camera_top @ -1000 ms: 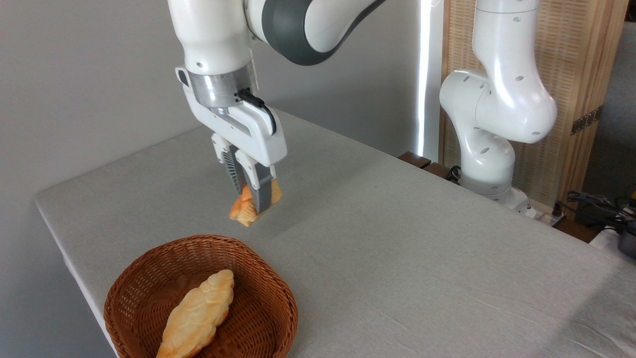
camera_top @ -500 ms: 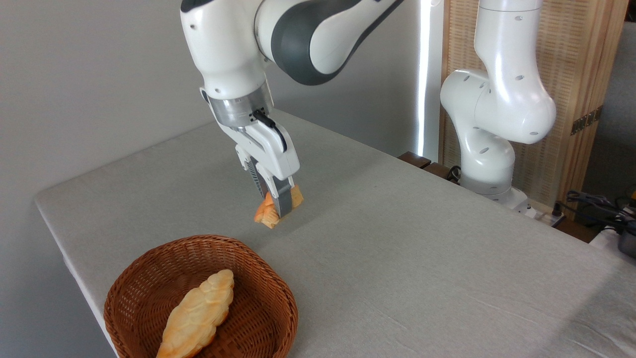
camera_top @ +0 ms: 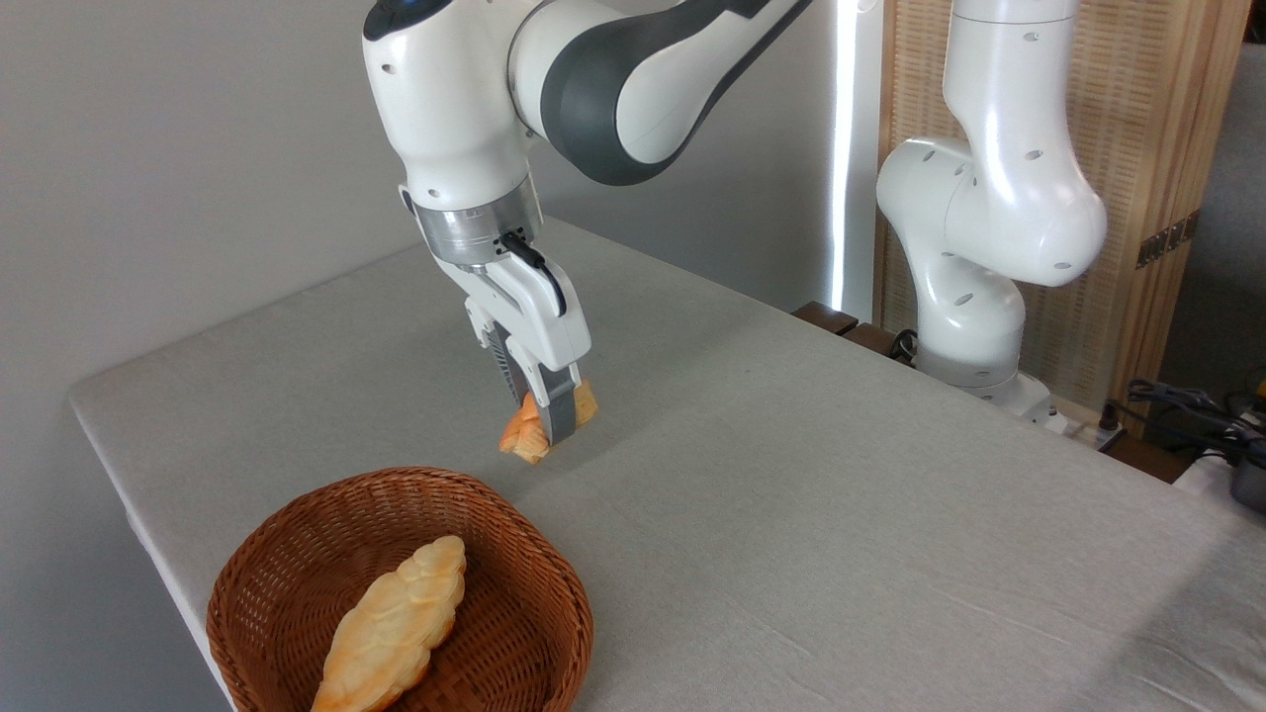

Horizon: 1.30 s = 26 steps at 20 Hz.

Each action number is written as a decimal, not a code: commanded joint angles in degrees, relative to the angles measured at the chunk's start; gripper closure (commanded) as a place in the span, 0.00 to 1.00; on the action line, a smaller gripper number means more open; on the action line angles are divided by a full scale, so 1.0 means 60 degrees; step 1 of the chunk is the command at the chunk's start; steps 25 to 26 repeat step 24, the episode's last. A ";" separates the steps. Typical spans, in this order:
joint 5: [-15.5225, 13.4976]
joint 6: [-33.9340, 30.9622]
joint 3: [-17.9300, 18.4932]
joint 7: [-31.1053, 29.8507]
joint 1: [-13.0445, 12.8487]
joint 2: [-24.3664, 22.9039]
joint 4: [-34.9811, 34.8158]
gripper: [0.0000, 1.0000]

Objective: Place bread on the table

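Note:
The bread (camera_top: pixel 526 438), a small orange-brown bun, sits tilted between the fingers of my gripper (camera_top: pixel 547 427), which is shut on it. Its lower edge is at or just above the light-grey table (camera_top: pixel 791 465); I cannot tell whether it touches. The near finger hides the middle of the bun. The gripper hangs just beyond the far rim of the wicker basket.
A brown wicker basket (camera_top: pixel 539 583) stands at the front left and holds a pale-yellow braided loaf (camera_top: pixel 393 625). The arm's white base (camera_top: pixel 974 297) rises at the table's far right edge. The table's left edge lies close to the basket. Cables lie at the far right.
The gripper carried the bread to the right and downward, then settled slightly lower, close to the cloth. The grip widened slightly.

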 commanded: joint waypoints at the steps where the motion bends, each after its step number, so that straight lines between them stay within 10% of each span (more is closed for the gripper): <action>1: -0.0032 0.0328 0.0038 0.0170 -0.0061 -0.0061 -0.0074 0.00; 26: 0.0129 0.0884 0.0492 0.0141 0.0041 -0.0295 0.1025 0.00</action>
